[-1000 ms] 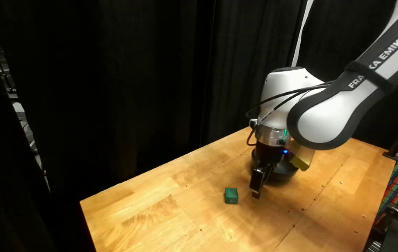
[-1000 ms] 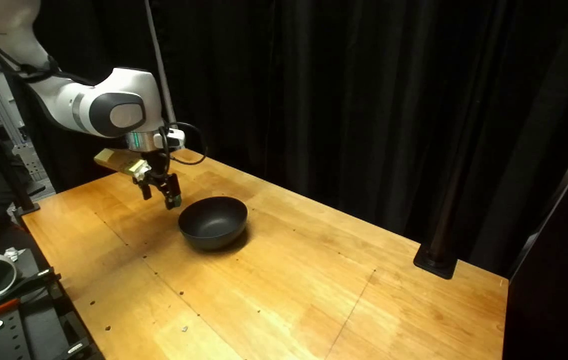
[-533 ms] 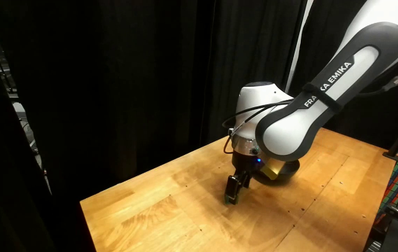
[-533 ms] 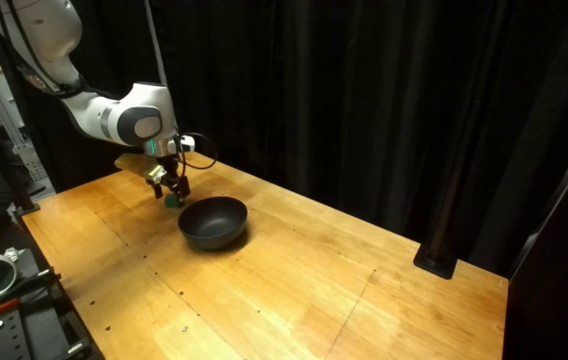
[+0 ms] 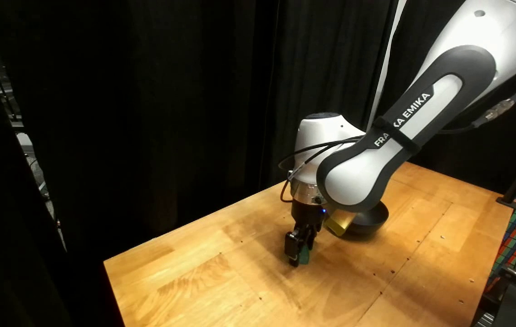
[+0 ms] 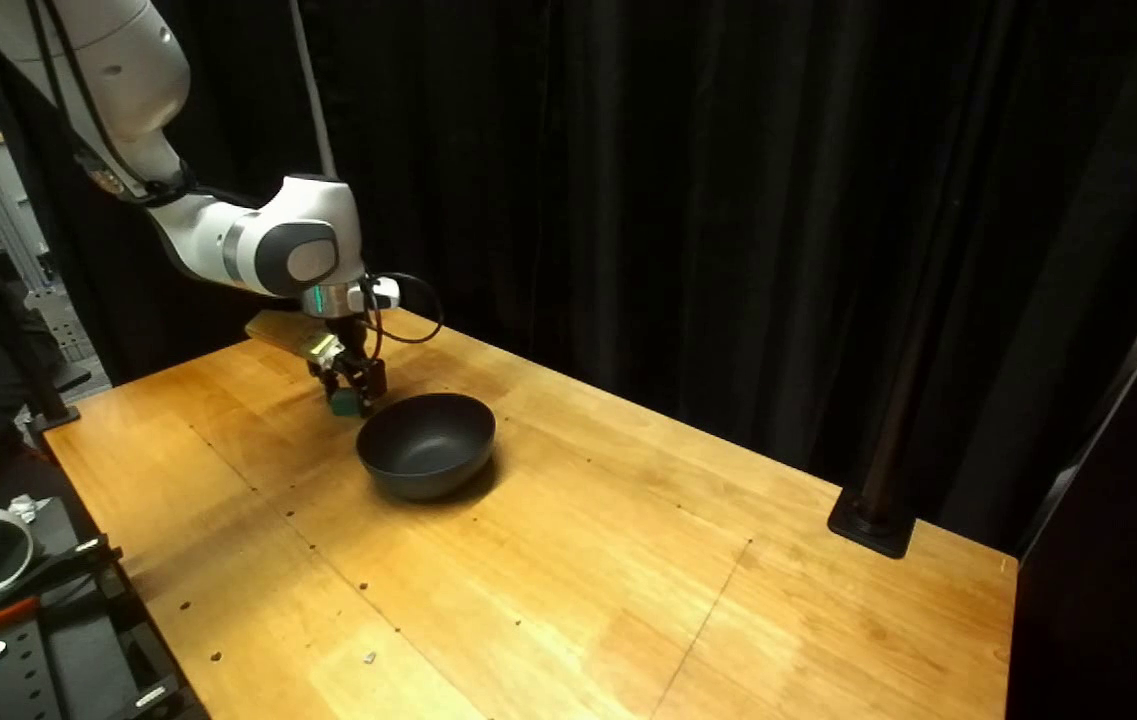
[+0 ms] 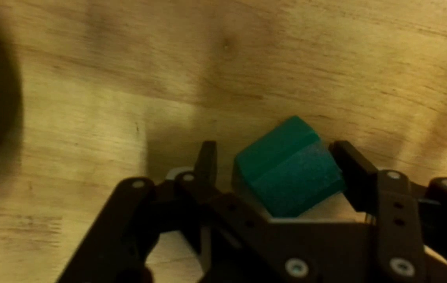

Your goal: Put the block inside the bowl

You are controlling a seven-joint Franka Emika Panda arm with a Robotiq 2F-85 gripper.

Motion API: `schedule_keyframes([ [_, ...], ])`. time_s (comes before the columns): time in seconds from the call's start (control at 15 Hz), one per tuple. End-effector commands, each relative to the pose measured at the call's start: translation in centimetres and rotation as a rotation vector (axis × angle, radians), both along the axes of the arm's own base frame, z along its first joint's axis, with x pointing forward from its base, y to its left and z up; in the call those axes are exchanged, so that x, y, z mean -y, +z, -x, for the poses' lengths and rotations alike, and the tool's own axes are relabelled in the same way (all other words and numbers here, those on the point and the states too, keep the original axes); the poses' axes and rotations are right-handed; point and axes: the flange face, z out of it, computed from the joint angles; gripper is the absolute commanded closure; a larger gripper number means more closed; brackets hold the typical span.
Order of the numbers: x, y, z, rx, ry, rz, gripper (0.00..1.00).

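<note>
Past most of the reaching, at a guess, and at the brink of the grasp, with lifting, carrying and letting go all left to do. In the wrist view, just right of centre, see the green block [image 7: 292, 173] between the parted fingers [image 7: 209, 161] of the gripper [image 7: 278, 163]. Not clenched on anything as yet, judging by the clear gap between block and the finger nearer the left of the frame. At the opposite corner of the block, either touching or just beside the other finger (too dark there to swear to which). With the block askew to both fingers, best to expect a swivel or slight slip once squeezed.

Left of centre in an exterior view, apparently resting on the wooden table [image 6: 628, 600] and not yet raised from it. Nearer the middle of that frame, to the lower right of the gripper, find the black bowl [image 6: 426, 450], hollow side up, not yet holding the block. Remaining, then: squeeze, raise the block clear of the bowl, shift across, release. With bowl and block such near neighbours, worth watching for a knock on the way.
</note>
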Motion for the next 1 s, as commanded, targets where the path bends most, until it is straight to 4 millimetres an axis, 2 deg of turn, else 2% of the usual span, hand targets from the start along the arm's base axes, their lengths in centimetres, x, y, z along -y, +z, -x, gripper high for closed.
schedule_keyframes([
  [0.0,0.2,1.0,-0.1,-0.011,-0.046,0.030,0.58],
  [0.13,0.7,2.1,0.0,-0.016,-0.066,0.043,0.67],
  [0.33,3.1,5.2,-0.6,-0.002,-0.107,0.096,0.67],
  [0.53,7.1,8.9,-2.3,0.045,-0.176,0.163,0.67],
  [0.67,10.6,10.8,-3.4,0.090,-0.230,0.233,0.67],
  [0.8,14.2,11.6,-4.2,0.119,-0.288,0.327,0.67],
  [0.93,17.5,11.3,-4.6,0.107,-0.336,0.379,0.67],
])
